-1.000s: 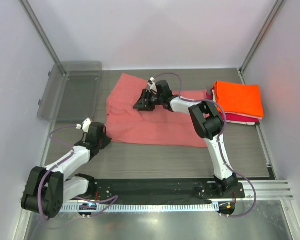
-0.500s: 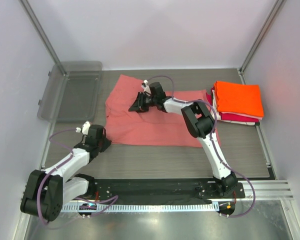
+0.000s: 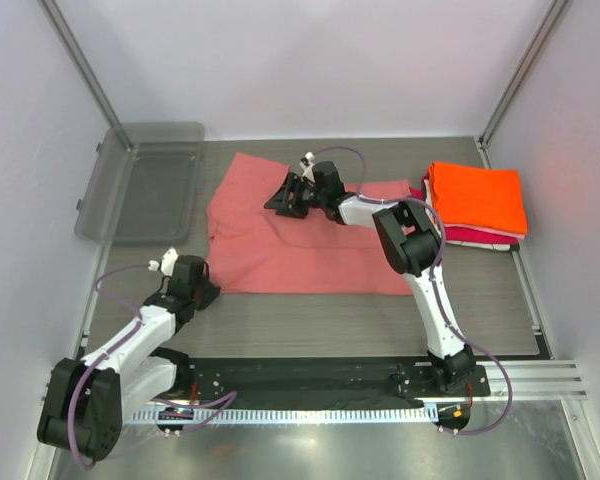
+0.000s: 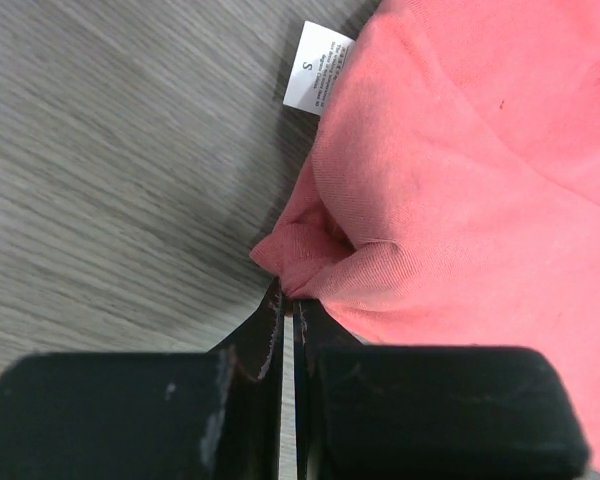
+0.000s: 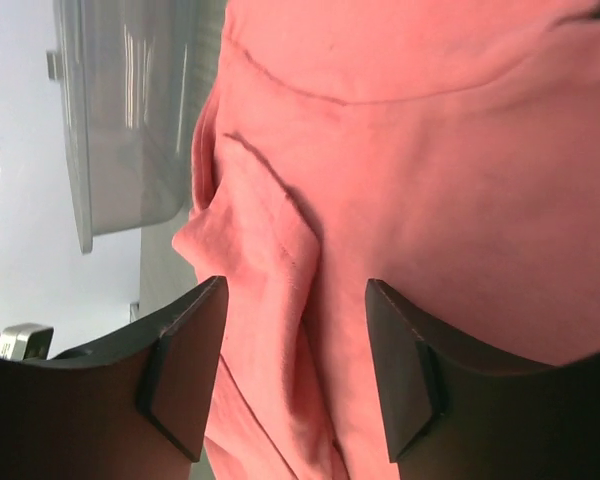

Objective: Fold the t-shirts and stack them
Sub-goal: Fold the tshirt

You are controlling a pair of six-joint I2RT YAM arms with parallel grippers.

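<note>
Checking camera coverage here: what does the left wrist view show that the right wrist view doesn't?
Only left wrist: the left gripper shut on a pinched edge of the salmon-pink t-shirt, its white size tag, and bare wood-grain table. Only right wrist: the right gripper, open over the cloth, and the clear grey tray. Both: that salmon-pink t-shirt.

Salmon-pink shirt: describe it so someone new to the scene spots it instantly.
On the grey wood-grain table, look at the middle, between the clear tray on the left and the folded stack on the right. The salmon-pink shirt lies spread out there, the only shirt outside the stack.
</note>
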